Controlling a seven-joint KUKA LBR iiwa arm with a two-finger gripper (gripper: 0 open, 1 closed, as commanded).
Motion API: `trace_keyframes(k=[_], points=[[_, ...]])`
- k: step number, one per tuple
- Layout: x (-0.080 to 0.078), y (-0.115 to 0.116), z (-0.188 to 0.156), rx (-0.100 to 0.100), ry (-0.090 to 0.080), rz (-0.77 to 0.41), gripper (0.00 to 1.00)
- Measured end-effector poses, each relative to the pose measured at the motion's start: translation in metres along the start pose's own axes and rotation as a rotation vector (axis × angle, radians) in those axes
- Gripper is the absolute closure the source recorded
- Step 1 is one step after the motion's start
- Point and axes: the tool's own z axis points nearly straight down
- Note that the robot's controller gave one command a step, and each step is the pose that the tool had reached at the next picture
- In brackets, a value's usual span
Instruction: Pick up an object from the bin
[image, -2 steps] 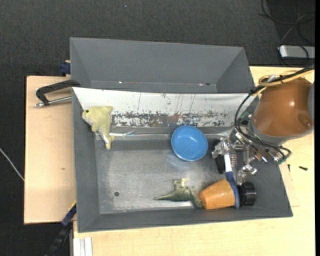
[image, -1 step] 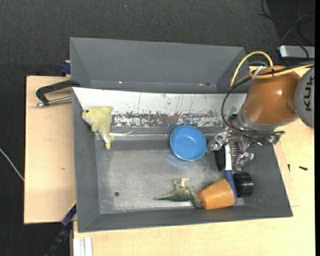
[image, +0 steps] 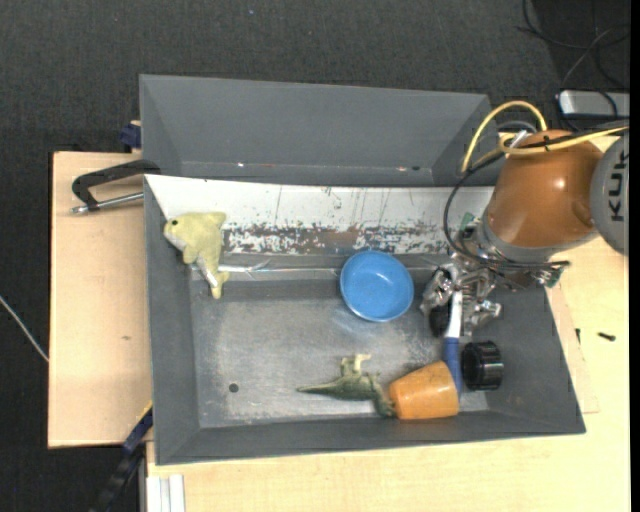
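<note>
At the right end of the grey metal bin (image: 300, 335) the pincer (image: 458, 305) hangs low over the floor, close to the right wall, under the arm's rounded orange wrist cover (image: 540, 200) with its yellow and black cables. Whether the pincer is spread, pressed together or pinching something cannot be told; its metal parts blur together from this angle.

Just to the pincer's left, near the back wall, a round blue bowl (image: 377, 285) sits mouth up. Far off to its left, in the back left corner, a pale yellow soft toy (image: 203, 245) leans against the wall. Toward the front wall and a little left of the pincer lies an orange cup (image: 425, 392) on its side. Left of the cup and touching its end is a small green dinosaur (image: 350, 383), its tail pointing further left. Near the pincer on its front right side stands a black cap (image: 482, 365), close to the cup's right end.

Directly at the pincer, running from its tip toward the front wall, lies a slim blue and white marker (image: 452, 345). Its far end reaches the gap between cup and black cap. Its upper end is lost among the pincer's metalwork, so a grip on it cannot be confirmed.
</note>
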Motion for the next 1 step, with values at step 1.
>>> trace_keyframes(k=[1], points=[[0.0177, 0.0081, -0.1382, 0.003, 0.000, -0.340, 1.00]])
